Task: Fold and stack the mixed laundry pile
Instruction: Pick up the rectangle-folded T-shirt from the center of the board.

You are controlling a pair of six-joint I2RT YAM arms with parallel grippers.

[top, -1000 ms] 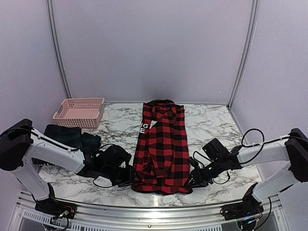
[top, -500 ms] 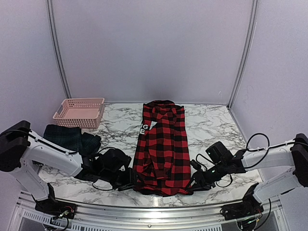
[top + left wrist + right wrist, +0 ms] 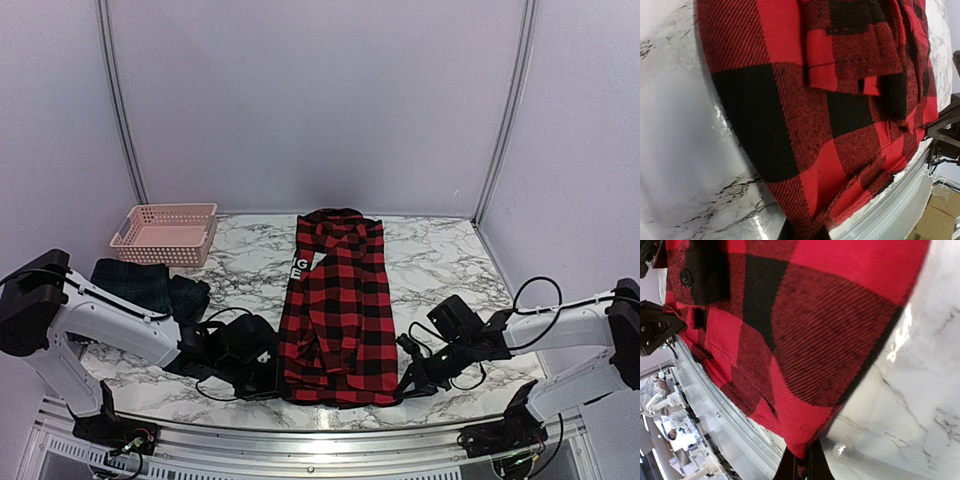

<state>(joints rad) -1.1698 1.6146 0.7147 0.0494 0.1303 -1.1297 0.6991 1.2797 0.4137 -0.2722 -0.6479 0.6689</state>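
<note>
"What changed just now?"

"Both claws, open a second ago, have pinched shut. The left gripper (image 3: 277, 380) and right gripper (image 3: 402, 385) each hold a near hem corner of the red-and-black checked shirt (image 3: 338, 300), spread flat on the marble table (image 3: 450, 260). Folding looks ready to begin."

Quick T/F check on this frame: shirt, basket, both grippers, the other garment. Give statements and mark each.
1. The left gripper and right gripper sit at the two near hem corners of the checked shirt. True.
2. The checked shirt lies in the pink basket. False: it lies spread lengthwise on the table; the pink basket stands apart at the far left.
3. The right gripper is open, clear of cloth. False: it is shut on the shirt's hem corner.
4. A green plaid garment lies left of the shirt, just in front of the basket. True.
</note>
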